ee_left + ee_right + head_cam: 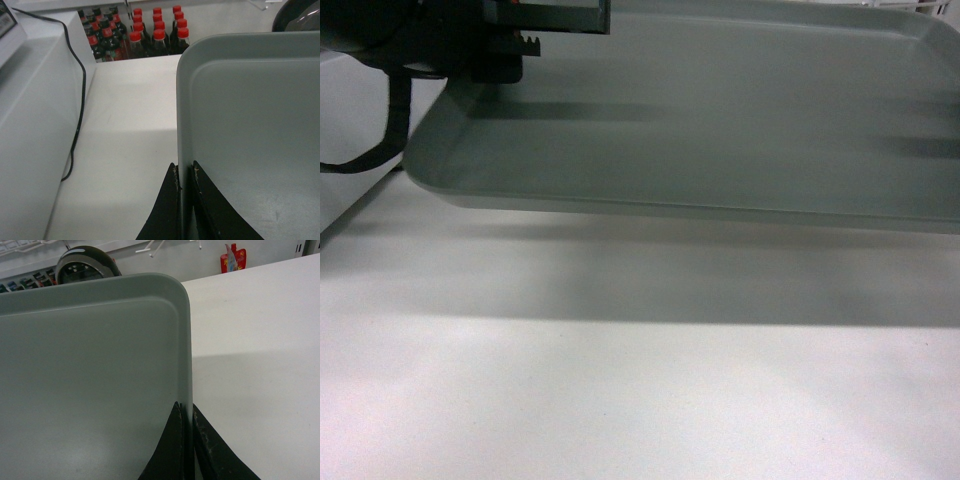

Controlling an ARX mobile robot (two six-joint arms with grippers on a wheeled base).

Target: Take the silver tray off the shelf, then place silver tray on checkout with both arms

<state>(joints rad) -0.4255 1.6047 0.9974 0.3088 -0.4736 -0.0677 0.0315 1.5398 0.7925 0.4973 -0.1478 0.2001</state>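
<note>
Grey-silver tray [720,110] above white checkout [620,400], left gripper [184,175], right gripper [187,415] clamping rims

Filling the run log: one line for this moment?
silver tray held above checkout | left end effector clamps rim | right end effector clamps rim

Soft overhead light; silver tray [720,120] shadows the white checkout [620,400].
</note>
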